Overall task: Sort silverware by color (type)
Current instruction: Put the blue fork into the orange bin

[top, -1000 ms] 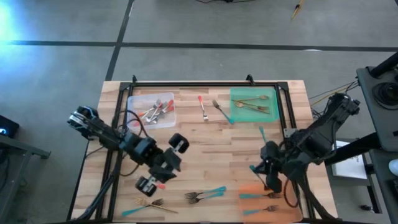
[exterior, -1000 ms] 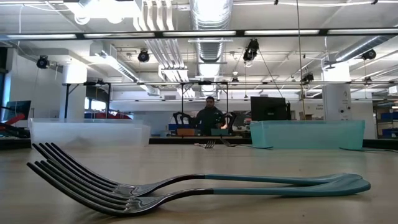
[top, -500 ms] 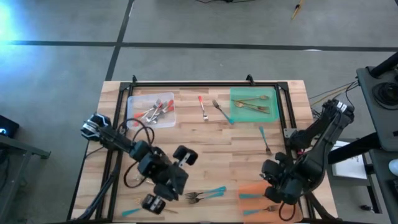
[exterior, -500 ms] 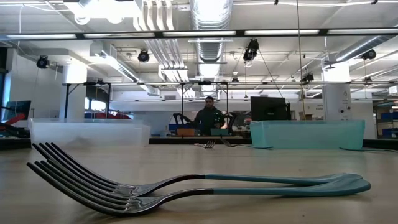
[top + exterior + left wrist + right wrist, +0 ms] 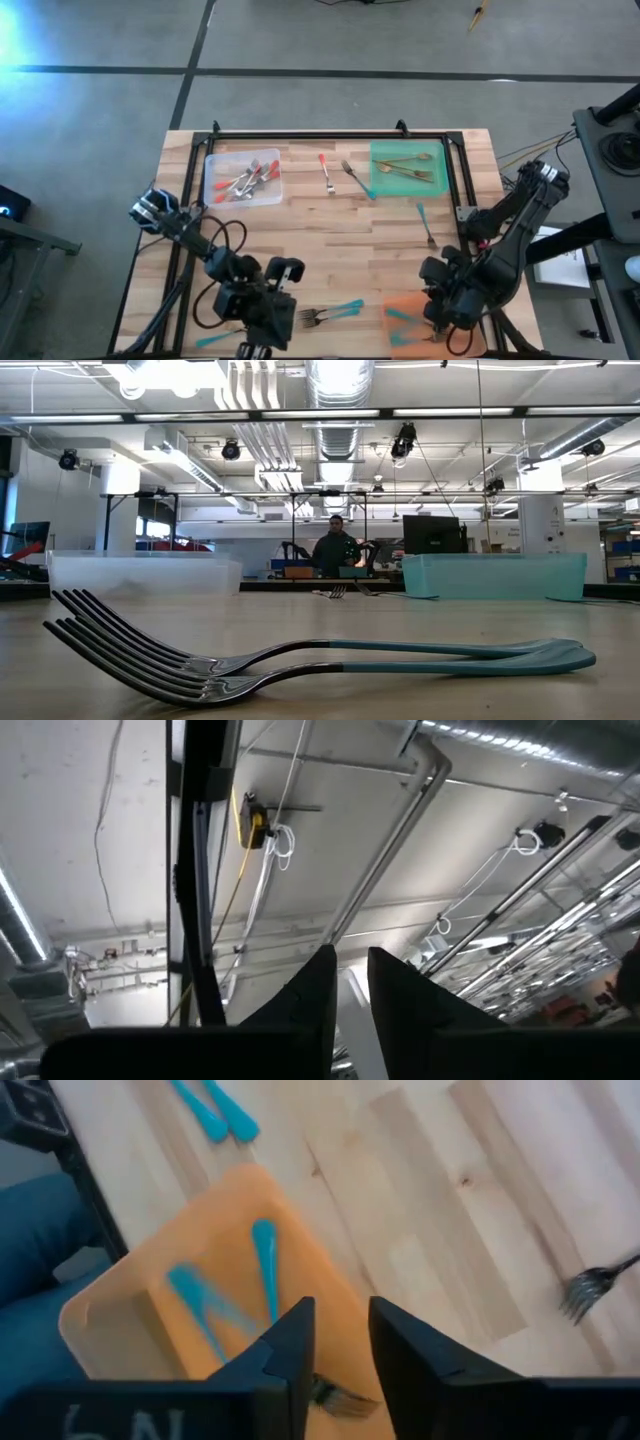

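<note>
The silverware lies in groups. Red-handled pieces fill the clear tray (image 5: 243, 178) and gold ones the green tray (image 5: 407, 168). Teal-handled pieces (image 5: 262, 1270) lie in the orange tray (image 5: 150, 1300) near the right front corner. My right gripper (image 5: 338, 1342) hangs open just above that tray, pointing steeply down. A fork head (image 5: 338, 1400) lies on the tray under the gap. Two teal forks (image 5: 332, 313) lie side by side on the table, and they fill the low view (image 5: 320, 660). My left gripper (image 5: 255, 335) is at the near edge, raised and facing the ceiling (image 5: 350, 985).
Loose pieces lie on the bare wood: a red-handled one (image 5: 326, 172), a teal fork (image 5: 357, 180) beside the green tray, and a teal piece (image 5: 425, 225) right of centre. A black frame (image 5: 330, 134) runs along the far edge. A person stands far behind the table (image 5: 336, 550).
My left arm has swung toward the table's near edge and its wrist has rolled; it now covers the pieces that lay at the front left. My right gripper has sunk toward the orange tray and tipped further down, and is now opening.
</note>
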